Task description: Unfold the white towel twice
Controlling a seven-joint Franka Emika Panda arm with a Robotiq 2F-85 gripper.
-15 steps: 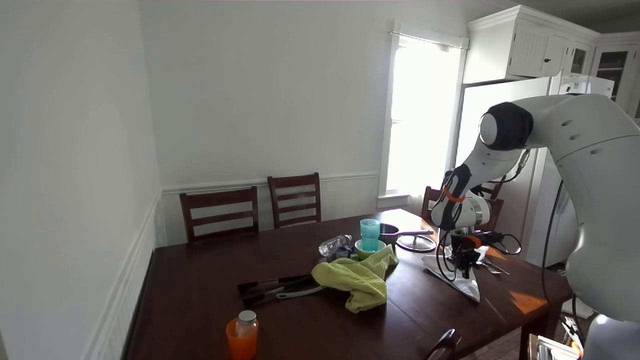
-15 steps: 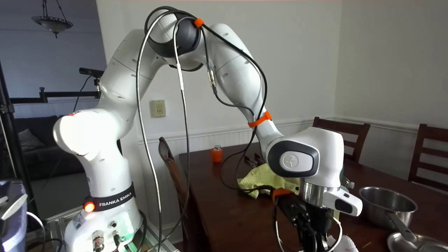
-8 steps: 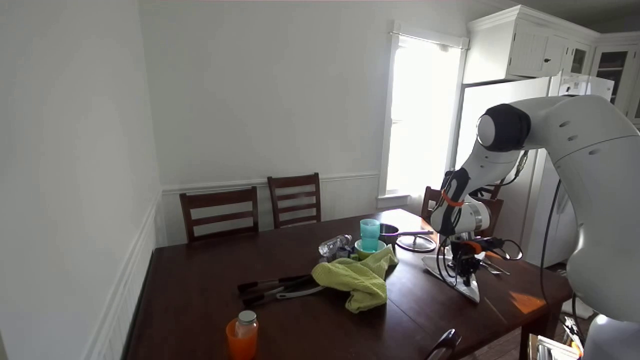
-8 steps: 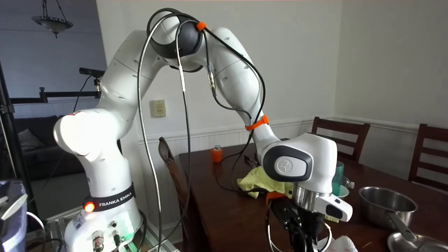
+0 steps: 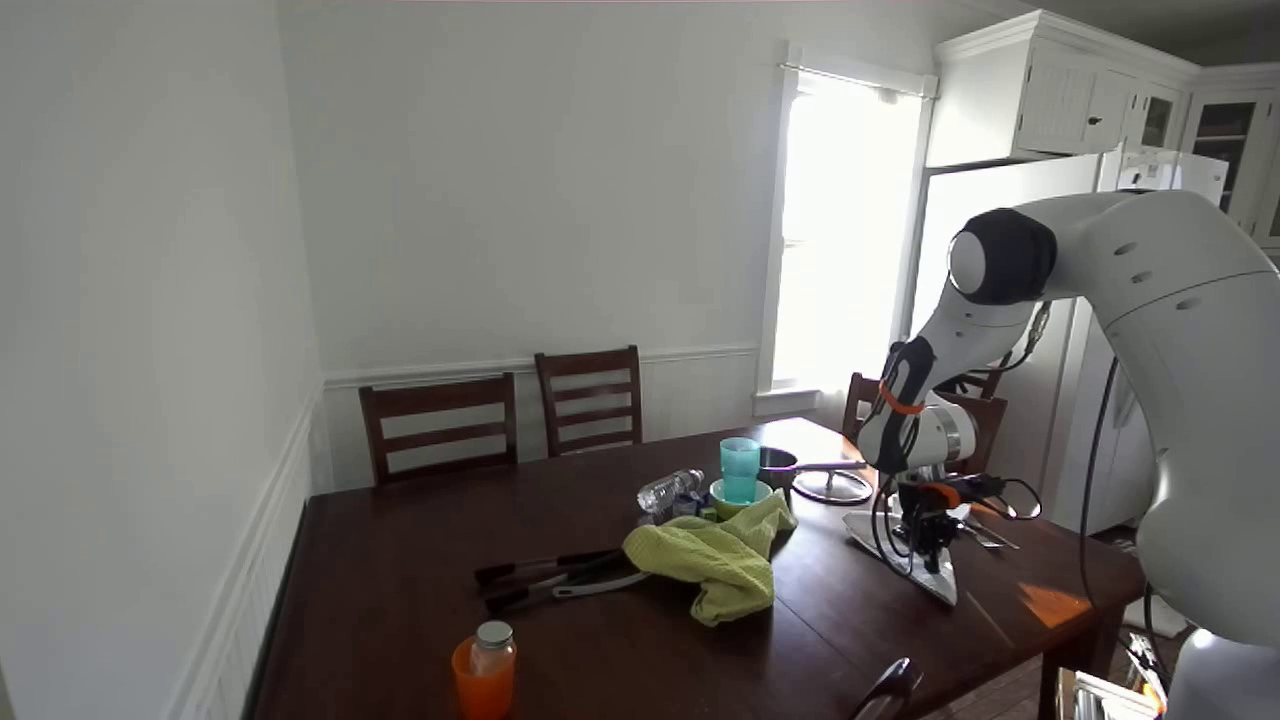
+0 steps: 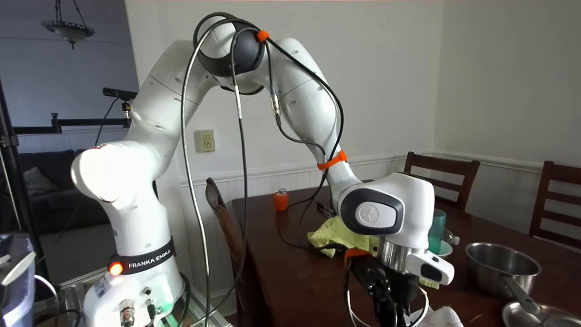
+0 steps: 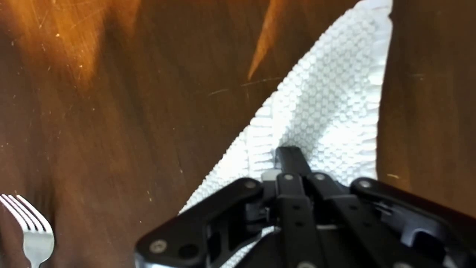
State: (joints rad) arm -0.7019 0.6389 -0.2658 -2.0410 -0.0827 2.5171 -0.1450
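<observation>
Standing over the white towel [image 7: 342, 82], tips at its surface, the gripper [image 7: 293, 160] has its fingers drawn together.
On the dark table [image 5: 420, 530] the towel tapers to a corner, a fork [image 7: 39, 238] apart from it; a yellow-green cloth [image 5: 710, 570] lies farther off, a window [image 5: 850, 240] glaring behind. Whether the tips pinch the towel, I can't tell: the gripper hides part of it, and in an exterior view the arm [image 6: 372, 211] runs off the lower edge, fingertips cut off.
</observation>
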